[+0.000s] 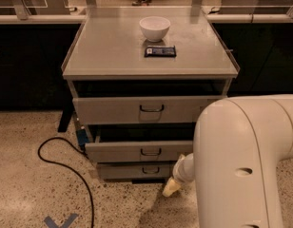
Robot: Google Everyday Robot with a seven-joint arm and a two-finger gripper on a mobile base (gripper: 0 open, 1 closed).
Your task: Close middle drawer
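Note:
The middle drawer (137,151) is the low grey front with a small dark loop handle, second of the cabinet's three. It stands further out than the bottom drawer (137,171), and its inside no longer shows. The top drawer (137,109) above it has a taller front and sits a little way out. My gripper (171,188) is a cream tip low on the floor side, just below the right end of the middle drawer's front. My bulky white arm (241,165) fills the lower right and hides the cabinet's right side.
A white bowl (154,28) and a dark flat packet (160,51) lie on the cabinet top (108,51). A black cable (65,163) loops on the speckled floor at left, near a blue tape mark (61,221). Dark counters run behind.

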